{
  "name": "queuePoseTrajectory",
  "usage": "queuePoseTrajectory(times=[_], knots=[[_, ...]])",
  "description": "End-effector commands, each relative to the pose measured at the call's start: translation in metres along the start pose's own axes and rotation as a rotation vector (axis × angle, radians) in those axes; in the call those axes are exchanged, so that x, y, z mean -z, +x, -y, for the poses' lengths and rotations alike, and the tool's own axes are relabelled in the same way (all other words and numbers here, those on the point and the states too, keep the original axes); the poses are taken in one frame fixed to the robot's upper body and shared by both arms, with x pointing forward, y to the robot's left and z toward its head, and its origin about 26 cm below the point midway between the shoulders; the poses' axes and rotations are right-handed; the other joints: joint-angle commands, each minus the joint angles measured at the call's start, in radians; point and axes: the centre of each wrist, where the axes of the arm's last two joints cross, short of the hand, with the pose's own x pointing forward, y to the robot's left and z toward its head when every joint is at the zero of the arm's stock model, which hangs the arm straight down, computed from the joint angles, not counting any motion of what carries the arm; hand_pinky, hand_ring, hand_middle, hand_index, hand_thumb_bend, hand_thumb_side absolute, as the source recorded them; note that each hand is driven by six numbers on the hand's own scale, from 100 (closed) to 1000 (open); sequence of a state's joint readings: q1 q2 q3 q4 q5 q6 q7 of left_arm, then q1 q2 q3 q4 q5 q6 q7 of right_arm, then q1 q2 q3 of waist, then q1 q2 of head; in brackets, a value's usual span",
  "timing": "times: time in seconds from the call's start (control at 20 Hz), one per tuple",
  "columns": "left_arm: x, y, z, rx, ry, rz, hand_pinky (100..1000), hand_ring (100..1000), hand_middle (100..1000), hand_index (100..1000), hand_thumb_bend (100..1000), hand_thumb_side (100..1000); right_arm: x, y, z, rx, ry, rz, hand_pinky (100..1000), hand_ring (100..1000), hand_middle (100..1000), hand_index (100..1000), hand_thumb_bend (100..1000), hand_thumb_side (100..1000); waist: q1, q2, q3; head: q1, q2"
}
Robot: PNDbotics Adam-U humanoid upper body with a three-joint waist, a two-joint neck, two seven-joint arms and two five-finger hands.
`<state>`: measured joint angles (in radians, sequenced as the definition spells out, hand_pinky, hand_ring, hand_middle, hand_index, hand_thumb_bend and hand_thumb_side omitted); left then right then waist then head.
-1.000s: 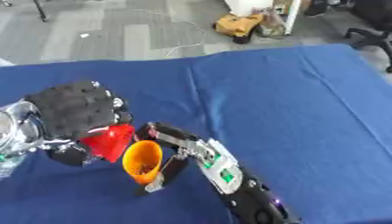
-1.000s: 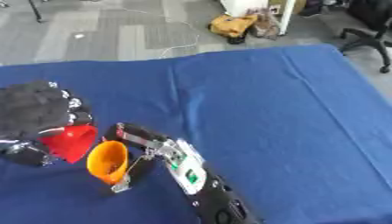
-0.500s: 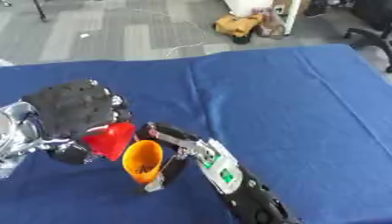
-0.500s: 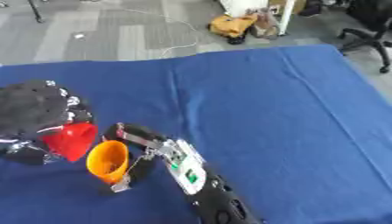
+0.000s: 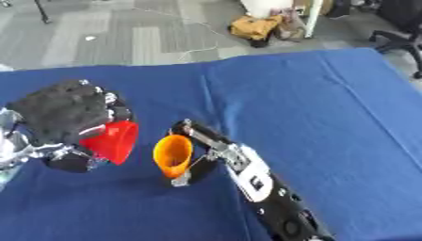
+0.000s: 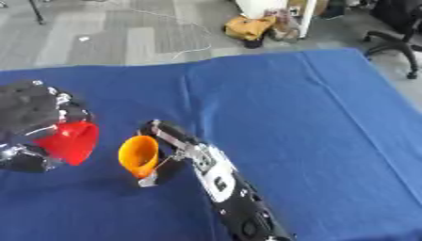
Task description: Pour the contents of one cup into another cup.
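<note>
Left hand (image 5: 62,113) hides part of red cup (image 5: 111,142).

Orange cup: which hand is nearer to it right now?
Right. The right hand is curled round the orange cup, holding it roughly upright; the left hand grips the red cup just to its left.

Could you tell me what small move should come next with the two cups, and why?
Probably move the orange cup in the right hand a little further away from the red cup held by the left hand. Only the red cup is tipped, the orange cup's mouth faces up, and a gap of blue table shows between the rims.
</note>
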<state>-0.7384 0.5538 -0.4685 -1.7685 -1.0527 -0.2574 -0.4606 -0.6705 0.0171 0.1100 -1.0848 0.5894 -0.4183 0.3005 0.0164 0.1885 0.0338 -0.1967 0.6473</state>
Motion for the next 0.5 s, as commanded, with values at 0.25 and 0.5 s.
queuePoseTrajectory(times=[0.25,0.5], knots=[[-0.005,-0.009,0.002,-0.061,0.034,-0.056,100,141,172,691,100,100,-0.013,-0.012,0.016,-0.069,-0.092,-0.073,916,697,817,855,1000,484,-0.002,-0.015,-0.002,0.001,-0.011],[-0.004,-0.011,0.012,-0.159,0.068,-0.099,100,161,184,677,100,133,-0.020,-0.015,0.021,-0.067,-0.156,-0.087,950,729,846,892,1000,541,-0.005,-0.015,-0.003,0.002,-0.012]])
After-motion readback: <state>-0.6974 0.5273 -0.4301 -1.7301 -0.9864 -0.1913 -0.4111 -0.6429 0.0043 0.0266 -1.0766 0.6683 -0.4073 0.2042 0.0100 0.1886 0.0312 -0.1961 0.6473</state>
